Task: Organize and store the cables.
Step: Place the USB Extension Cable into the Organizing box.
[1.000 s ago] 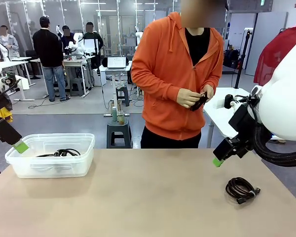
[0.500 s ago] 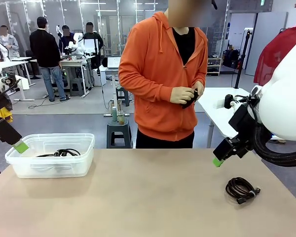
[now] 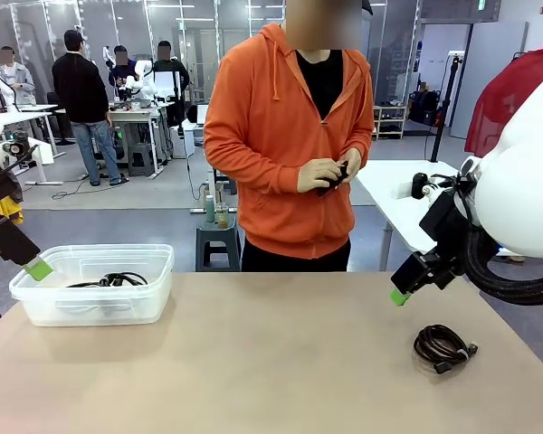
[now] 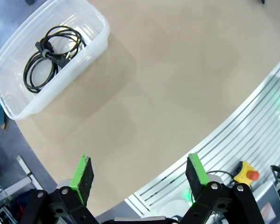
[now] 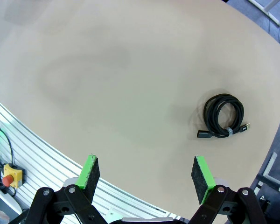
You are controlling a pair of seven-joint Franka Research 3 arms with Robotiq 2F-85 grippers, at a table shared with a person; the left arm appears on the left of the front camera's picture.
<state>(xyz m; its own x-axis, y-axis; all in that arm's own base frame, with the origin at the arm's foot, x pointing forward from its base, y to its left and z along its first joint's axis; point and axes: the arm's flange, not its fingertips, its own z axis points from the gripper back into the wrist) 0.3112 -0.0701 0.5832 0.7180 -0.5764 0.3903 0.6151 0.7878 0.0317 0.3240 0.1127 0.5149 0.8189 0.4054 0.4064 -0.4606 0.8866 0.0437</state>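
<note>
front, person: we see a person in an orange hoodie at the far side, both hands on a small black held cable at waist height
front, bin: clear plastic bin on the left end of the worktop, with the bin cable coiled inside
front, loose cable: the loose cable lies coiled on the worktop's right side
front, left fingers: the left fingers are at the bin's left end, carrying nothing
front, right fingers: the right fingers are raised up-left of the loose cable, apart from it
left wrist, fingers: spread wide, nothing between; we see the bin with its cable top left, well apart
right wrist, fingers: spread wide, empty; the loose cable sits on bare worktop at right, not touched
</note>
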